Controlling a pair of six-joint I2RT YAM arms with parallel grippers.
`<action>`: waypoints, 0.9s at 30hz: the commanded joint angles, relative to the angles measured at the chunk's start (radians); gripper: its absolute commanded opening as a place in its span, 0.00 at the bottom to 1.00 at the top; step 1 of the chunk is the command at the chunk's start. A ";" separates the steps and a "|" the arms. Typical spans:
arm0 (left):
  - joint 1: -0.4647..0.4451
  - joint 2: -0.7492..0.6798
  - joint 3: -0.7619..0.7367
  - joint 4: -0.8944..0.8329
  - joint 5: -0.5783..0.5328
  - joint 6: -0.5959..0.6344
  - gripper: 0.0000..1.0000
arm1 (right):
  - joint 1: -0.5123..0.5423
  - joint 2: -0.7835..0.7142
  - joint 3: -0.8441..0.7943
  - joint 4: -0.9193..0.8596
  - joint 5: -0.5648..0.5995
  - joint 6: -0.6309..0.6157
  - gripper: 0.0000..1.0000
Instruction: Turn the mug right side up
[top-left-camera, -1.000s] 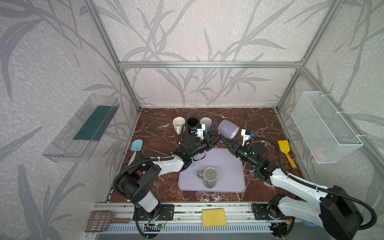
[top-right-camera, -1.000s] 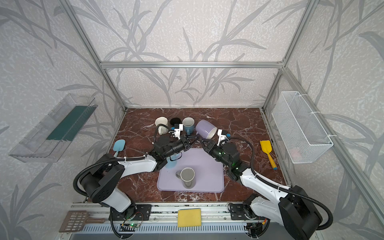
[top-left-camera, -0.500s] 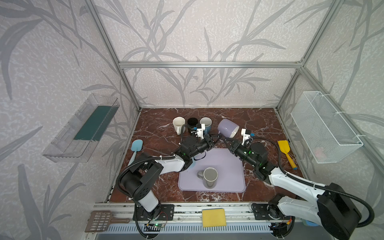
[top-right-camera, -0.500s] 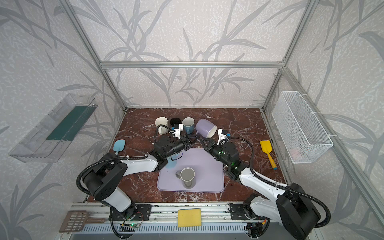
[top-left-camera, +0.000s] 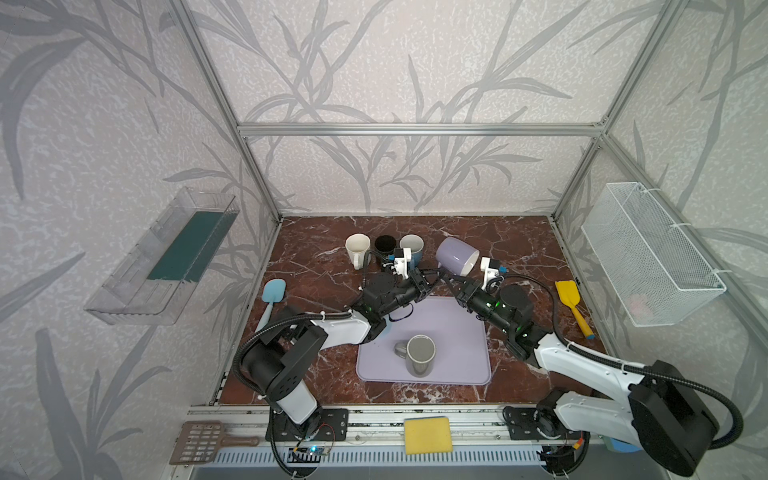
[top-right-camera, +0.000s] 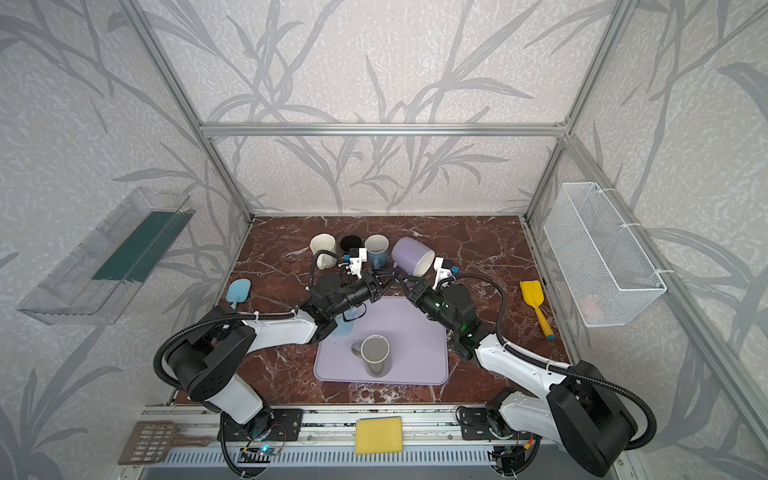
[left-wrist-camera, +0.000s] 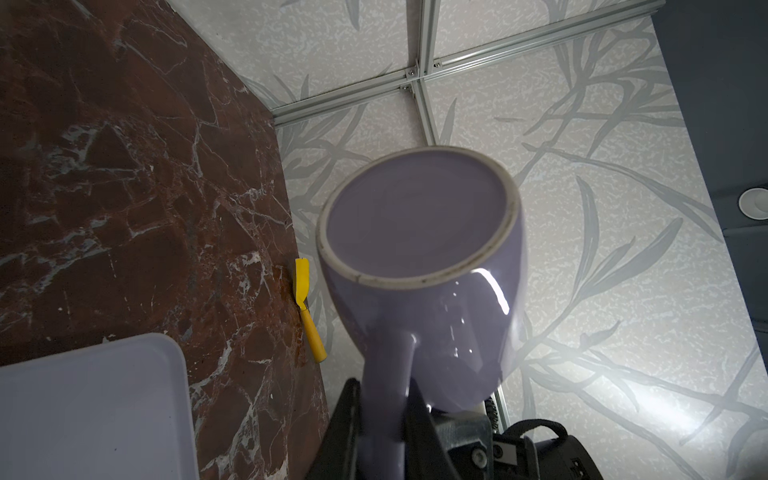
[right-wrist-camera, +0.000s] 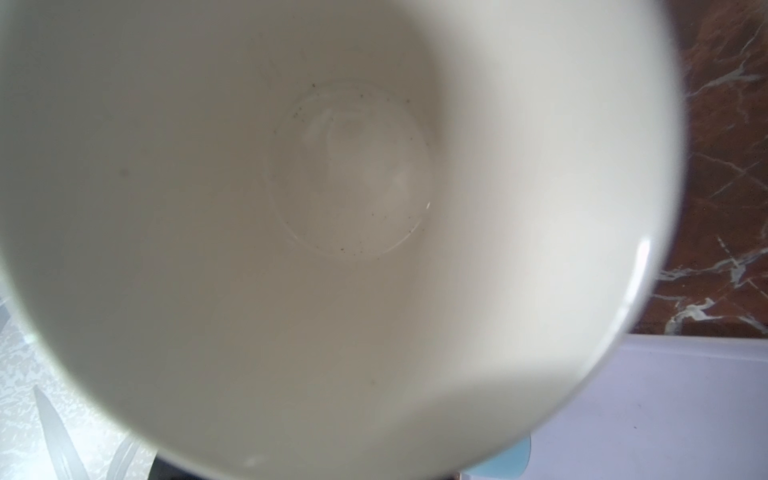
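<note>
Marble tabletop (top-left-camera: 519, 245) — left fingers (left-wrist-camera: 343, 436) clamp lilac mug (top-left-camera: 453, 253) handle; right fingers (top-left-camera: 457, 286) closed to a small gap.

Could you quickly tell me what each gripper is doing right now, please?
Left gripper: closed on the handle of the purple mug.
Right gripper: closed beside the mug; grip cannot be told.

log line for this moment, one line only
lavender mug: aloft, tilted, not yet upright | left gripper: jaws shut on handle | right gripper: jaws shut by mug, hold unclear
</note>
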 joint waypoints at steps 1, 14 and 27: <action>-0.013 -0.003 0.026 0.126 0.033 -0.009 0.00 | -0.004 -0.040 0.016 0.020 0.062 -0.038 0.08; 0.020 -0.017 -0.010 0.119 0.037 -0.008 0.23 | -0.004 -0.100 0.116 -0.291 0.040 -0.182 0.00; 0.085 -0.172 -0.035 -0.178 0.036 0.139 0.28 | -0.006 -0.083 0.196 -0.482 0.044 -0.270 0.00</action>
